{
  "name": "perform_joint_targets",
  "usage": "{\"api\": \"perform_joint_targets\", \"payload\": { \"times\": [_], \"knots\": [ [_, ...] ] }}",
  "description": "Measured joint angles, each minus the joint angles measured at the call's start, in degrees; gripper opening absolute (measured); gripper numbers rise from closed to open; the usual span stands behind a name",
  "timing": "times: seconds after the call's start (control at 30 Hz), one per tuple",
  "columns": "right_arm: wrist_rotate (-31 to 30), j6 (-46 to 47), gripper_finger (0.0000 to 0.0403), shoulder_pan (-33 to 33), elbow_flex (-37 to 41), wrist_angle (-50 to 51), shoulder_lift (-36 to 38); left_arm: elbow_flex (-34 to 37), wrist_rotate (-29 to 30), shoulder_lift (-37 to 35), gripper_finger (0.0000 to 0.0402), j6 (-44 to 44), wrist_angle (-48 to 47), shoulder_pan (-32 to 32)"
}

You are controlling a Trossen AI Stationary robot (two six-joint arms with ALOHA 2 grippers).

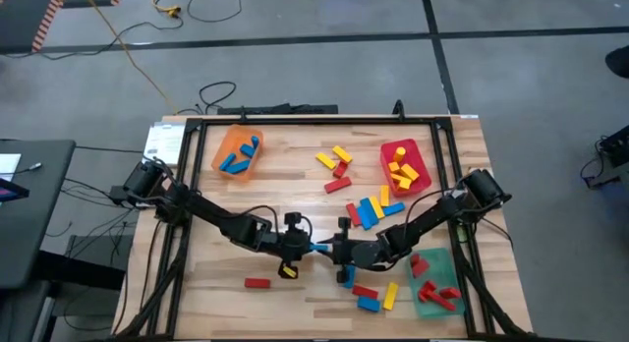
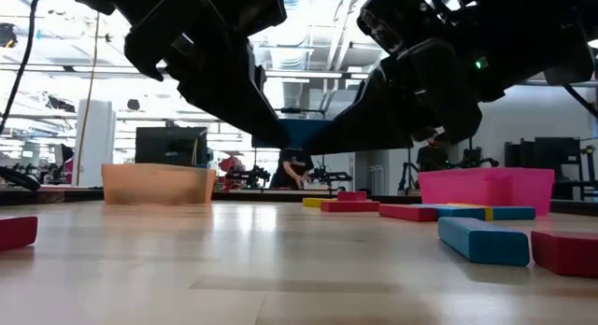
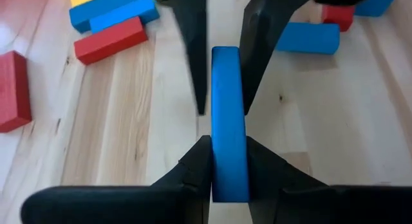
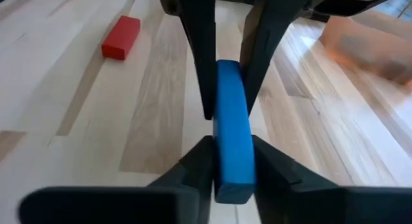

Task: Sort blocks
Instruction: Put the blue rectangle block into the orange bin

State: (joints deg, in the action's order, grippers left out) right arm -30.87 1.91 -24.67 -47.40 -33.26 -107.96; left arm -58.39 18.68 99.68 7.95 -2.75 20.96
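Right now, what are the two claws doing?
Left gripper: shut on the blue block.
Right gripper: closing on the same blue block, at its other end.

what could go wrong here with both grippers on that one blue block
1. The left gripper clamps the blue block above the table and the right gripper is closing on it; any pull before one lets go may twist or drop it.
2. Loose blocks lie below near the green tray; a dropped block could scatter them.
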Motion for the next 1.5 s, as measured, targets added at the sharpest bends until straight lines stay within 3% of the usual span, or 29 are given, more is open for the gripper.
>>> {"api": "perform_joint_targets", "payload": {
  "times": [0.17, 0.4, 0.57, 0.8, 1.13, 1.5],
  "knots": [
    [1.04, 0.4, 0.0078, 0.02, 0.0, -0.34, 0.0, 0.0, -0.36, 0.0, 0.0057, 0.09, -1.21, -0.23],
    [1.08, 1.07, 0.0073, 0.02, 0.0, -0.3, 0.0, 0.0, 1.28, 0.0, 0.0067, 0.14, -1.57, -0.23],
    [0.72, 1.05, 0.0072, 0.37, 0.0, -0.43, 0.04, 0.07, 5.03, -1.57, 0.0122, -0.27, -4.69, -0.18],
    [1.27, 0.71, 0.0071, 3.06, -1.29, -0.44, 0.11, 0.04, 9.57, -10.08, 0.0193, 1.94, -17.26, 0.29],
    [13.64, -5.11, 0.0071, 14.51, -9.46, 0.72, -0.1, 5.24, 16.04, -24.66, 0.0199, 17.13, -39.27, 2.95],
    [29.17, -7.56, 0.0071, 30.57, -21.28, 4.59, -0.13, 20.89, 21.51, -41.67, 0.0197, 30.16, -37.59, 11.18]
  ]
}}
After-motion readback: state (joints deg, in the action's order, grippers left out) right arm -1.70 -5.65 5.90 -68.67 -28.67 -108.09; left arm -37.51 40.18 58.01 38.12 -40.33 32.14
